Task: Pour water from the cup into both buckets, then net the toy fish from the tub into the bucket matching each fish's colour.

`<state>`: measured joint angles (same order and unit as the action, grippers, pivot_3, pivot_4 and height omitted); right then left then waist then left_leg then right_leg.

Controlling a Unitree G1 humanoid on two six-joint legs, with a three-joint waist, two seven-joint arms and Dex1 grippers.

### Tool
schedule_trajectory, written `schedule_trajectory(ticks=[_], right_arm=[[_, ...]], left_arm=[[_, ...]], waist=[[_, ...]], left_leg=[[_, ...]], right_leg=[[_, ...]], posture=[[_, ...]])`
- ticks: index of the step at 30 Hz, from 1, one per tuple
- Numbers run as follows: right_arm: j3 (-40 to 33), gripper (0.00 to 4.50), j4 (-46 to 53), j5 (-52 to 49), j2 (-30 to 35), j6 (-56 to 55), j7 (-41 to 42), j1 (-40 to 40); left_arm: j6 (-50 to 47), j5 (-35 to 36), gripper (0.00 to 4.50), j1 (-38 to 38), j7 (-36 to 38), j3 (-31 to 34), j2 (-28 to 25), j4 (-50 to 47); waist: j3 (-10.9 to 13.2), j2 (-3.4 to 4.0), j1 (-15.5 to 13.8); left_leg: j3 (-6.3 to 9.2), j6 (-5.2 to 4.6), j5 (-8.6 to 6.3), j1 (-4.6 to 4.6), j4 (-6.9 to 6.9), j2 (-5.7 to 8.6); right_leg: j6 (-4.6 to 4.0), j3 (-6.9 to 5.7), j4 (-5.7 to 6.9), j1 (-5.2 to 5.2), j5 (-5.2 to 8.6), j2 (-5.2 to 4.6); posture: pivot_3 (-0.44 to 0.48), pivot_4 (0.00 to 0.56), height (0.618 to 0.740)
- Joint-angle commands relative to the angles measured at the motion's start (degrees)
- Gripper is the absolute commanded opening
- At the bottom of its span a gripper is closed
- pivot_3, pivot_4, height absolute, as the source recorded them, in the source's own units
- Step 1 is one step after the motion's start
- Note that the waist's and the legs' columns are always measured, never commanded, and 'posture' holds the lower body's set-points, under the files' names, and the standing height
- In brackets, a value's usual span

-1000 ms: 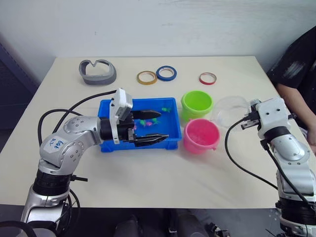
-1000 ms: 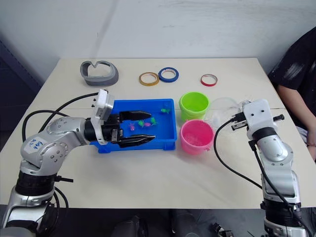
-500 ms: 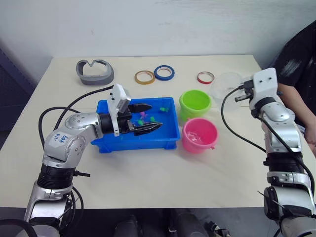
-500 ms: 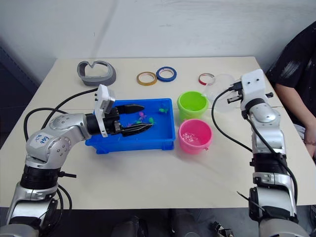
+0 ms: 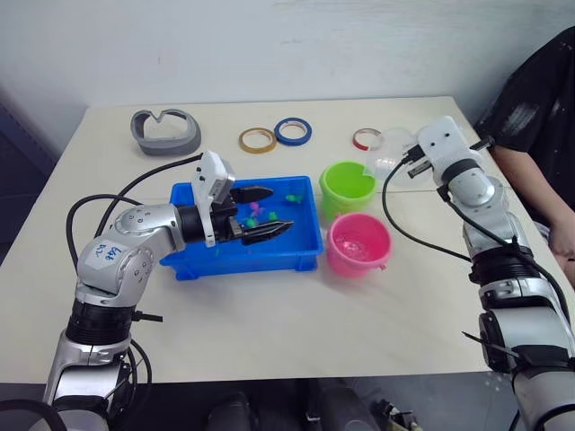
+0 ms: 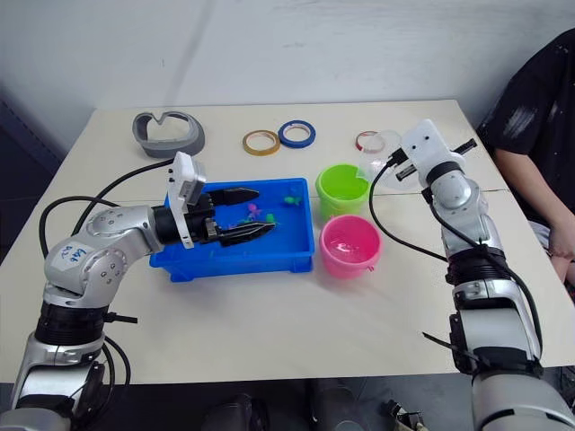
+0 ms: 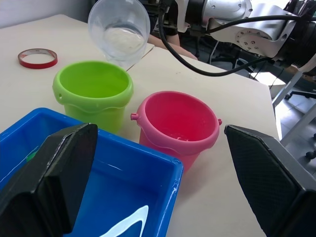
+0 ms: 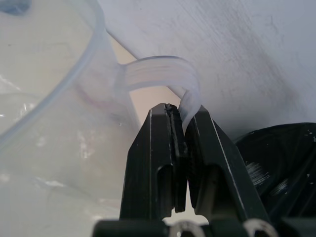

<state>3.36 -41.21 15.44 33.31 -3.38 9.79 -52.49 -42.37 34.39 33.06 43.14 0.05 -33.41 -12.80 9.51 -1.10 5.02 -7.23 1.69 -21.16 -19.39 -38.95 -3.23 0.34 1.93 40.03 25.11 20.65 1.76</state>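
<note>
Cup (image 7: 119, 27) handle pinched between right jaws

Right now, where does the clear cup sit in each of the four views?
Left eye: cup, tilted above the green bucket.
Right eye: cup, beside the right claw.
Left wrist: cup above that bucket.
Right wrist: its handle pinched by the right claw.
Shared landmark: the green bucket.

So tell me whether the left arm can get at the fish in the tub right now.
Probably yes: the left tool hangs open over the tub, the fish lying below it, nothing in the way.
</note>
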Motion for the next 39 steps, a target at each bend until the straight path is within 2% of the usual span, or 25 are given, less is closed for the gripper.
schedule_trajectory(ticks=[1,15,27,33,39], right_arm=[[1.65,0.10,-1.54,3.52,1.72,-4.58,-2.90,-3.64],[11.41,0.10,-8.13,16.66,4.09,-14.55,-11.03,-8.40],[16.77,0.10,-7.30,25.07,5.29,-18.57,-17.08,-10.21],[20.97,0.10,-6.00,32.43,7.06,-20.37,-21.91,-11.38],[21.42,0.10,-6.21,33.89,7.32,-21.36,-24.39,-11.67]], left_arm=[[0.43,0.37,4.50,-0.03,-0.27,1.53,-0.07,-2.18],[0.36,0.44,4.50,0.11,-0.26,2.01,-0.47,-1.91],[0.17,0.62,4.50,-0.31,-0.84,2.28,0.08,-2.13],[0.23,0.62,4.50,-0.41,-0.89,2.18,0.13,-2.08],[0.21,0.66,4.50,-0.33,-0.89,2.17,0.16,-2.02]], waist=[[0.00,0.00,-0.01],[0.00,0.00,0.01],[0.00,0.00,0.23],[0.00,0.00,0.24],[0.00,0.00,0.27]], left_leg=[[0.00,0.00,0.00,-0.02,0.00,0.00],[-0.05,0.00,0.00,-0.05,-0.01,0.00],[-0.07,0.00,0.00,-0.07,-0.02,0.00],[-0.08,0.00,0.00,-0.10,-0.02,0.00],[-0.08,-0.01,0.00,-0.10,-0.03,0.00]], right_leg=[[0.00,0.00,0.00,0.01,0.00,0.00],[0.00,0.04,0.03,0.08,0.00,0.00],[0.00,0.06,0.08,0.13,0.00,0.00],[0.00,0.06,0.08,0.16,0.00,0.00],[0.00,0.07,0.08,0.16,0.00,0.00]], posture=[[0.000,0.150,0.740],[0.000,0.150,0.740],[0.000,0.150,0.740],[0.000,0.150,0.740],[0.000,0.150,0.740]])
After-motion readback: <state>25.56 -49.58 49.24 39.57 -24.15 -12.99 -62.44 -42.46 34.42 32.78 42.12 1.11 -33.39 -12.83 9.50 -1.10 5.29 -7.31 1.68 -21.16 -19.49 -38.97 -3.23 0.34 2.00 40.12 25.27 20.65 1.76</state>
